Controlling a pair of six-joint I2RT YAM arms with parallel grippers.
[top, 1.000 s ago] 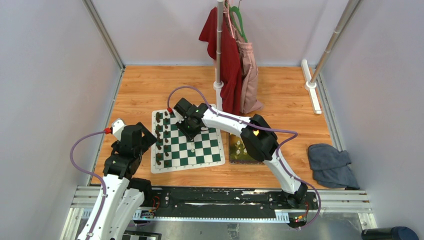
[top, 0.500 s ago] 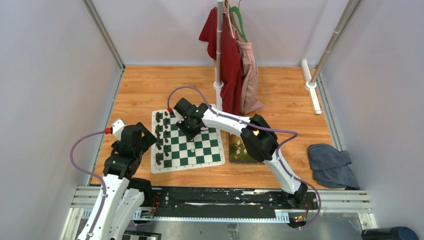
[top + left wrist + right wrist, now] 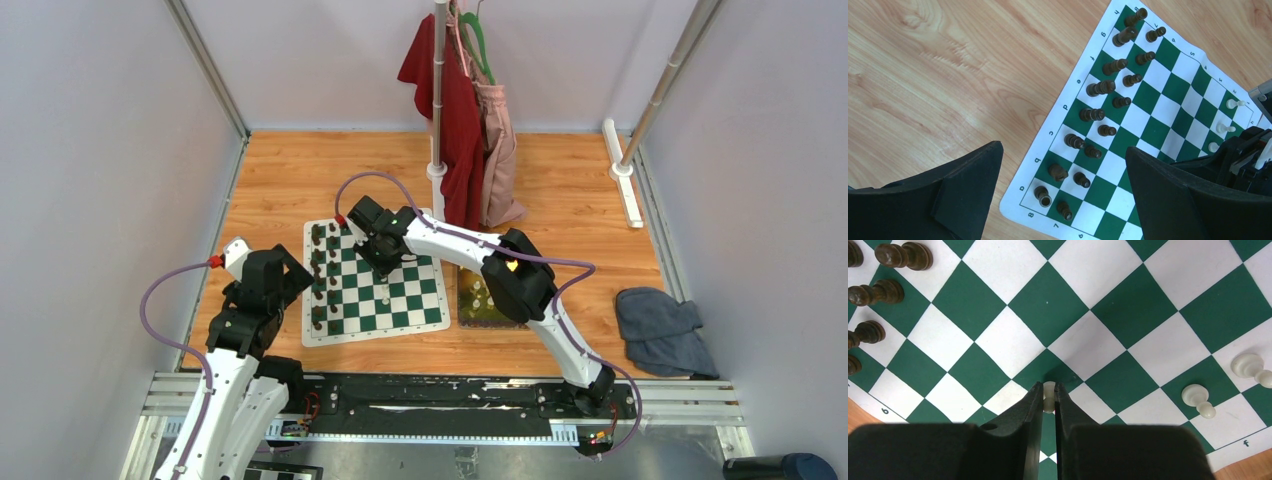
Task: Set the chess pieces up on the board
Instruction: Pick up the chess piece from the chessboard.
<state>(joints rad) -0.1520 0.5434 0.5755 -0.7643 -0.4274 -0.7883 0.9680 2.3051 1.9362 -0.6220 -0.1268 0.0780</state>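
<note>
The green and white board lies in front of the arms. My right gripper is shut on a small cream-white chess piece and holds it just over a dark square in the board's middle; the top view shows it over the board's far half. Two cream pieces stand at the right of the right wrist view. My left gripper is open and empty, hovering by the board's left edge. The left wrist view shows three cream pieces on the board's far side.
Dark brown chessmen stand in two rows along the board's left side. A yellow-green tray holding more cream pieces lies right of the board. Clothes hang on a pole behind it. A grey cloth lies at the right.
</note>
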